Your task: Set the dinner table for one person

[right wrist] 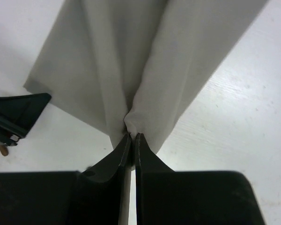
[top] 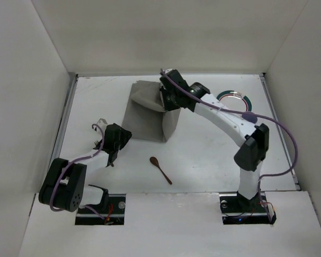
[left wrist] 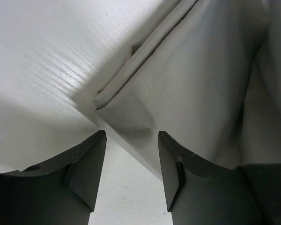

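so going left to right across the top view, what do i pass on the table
left claw → grey cloth → plate

Left gripper (left wrist: 131,140) spread; right gripper (right wrist: 132,137) pinched
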`<state>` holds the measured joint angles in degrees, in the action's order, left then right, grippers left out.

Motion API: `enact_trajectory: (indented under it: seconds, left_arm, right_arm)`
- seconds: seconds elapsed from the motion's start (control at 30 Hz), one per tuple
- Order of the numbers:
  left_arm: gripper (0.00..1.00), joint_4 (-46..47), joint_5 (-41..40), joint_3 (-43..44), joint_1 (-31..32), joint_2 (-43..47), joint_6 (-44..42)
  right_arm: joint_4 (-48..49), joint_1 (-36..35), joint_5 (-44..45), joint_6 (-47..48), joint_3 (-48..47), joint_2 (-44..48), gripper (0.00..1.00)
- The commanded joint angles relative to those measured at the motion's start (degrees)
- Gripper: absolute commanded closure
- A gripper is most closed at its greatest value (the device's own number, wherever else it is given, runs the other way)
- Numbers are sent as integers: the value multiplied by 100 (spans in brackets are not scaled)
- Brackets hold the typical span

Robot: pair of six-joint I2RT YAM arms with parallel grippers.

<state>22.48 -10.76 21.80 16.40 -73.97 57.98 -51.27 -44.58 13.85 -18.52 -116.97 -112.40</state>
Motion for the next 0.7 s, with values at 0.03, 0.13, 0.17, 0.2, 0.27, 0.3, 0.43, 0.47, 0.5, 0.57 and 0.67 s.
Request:
enact_trajectory:
  seconds: [0.03,0.13,0.17,0.2,0.27,0.3,0.43,0.47,0.5,0.57,0.67]
  left_arm:
    - [56,327,-92,228,-1,-170,12]
    - [56,327,-206,193,-10,-196,-41]
    - [57,327,-242,193,-28,-231,-41]
    - [57,327,-259,219,-28,-275,-49]
    - [59,345,-277,280,-28,-380,-67]
    - [62,380,-277,307,-19,-442,-84]
    - [83,555,-365,316,-36,-601,-76]
    - [87,582,-391,307,-28,-583,-85]
    - [90,608,-400,298,-19,-557,-85]
    - [94,608,-444,255,34,-425,-102]
    - [96,574,-672,105,95,-180,-120]
  right_arm:
    - [1696,305,12,-449,1401,981,99]
    - [2671,489,74,-871,2482,1544,99]
    - [3022,568,22,-1055,2816,1728,99]
    - [3400,656,-39,-1240,3159,1922,99]
    - [4025,840,-154,-1547,3722,2238,99]
    - [4280,954,-172,-1706,3977,2379,99]
    - [5326,1595,38,-2680,5347,3160,99]
    - [5581,1788,109,-3048,5803,3406,99]
    - [5836,2017,136,-3461,6313,3652,99]
    - [6389,2456,101,-4252,7367,4066,98]
    - [6752,2827,74,-4800,8320,4340,98]
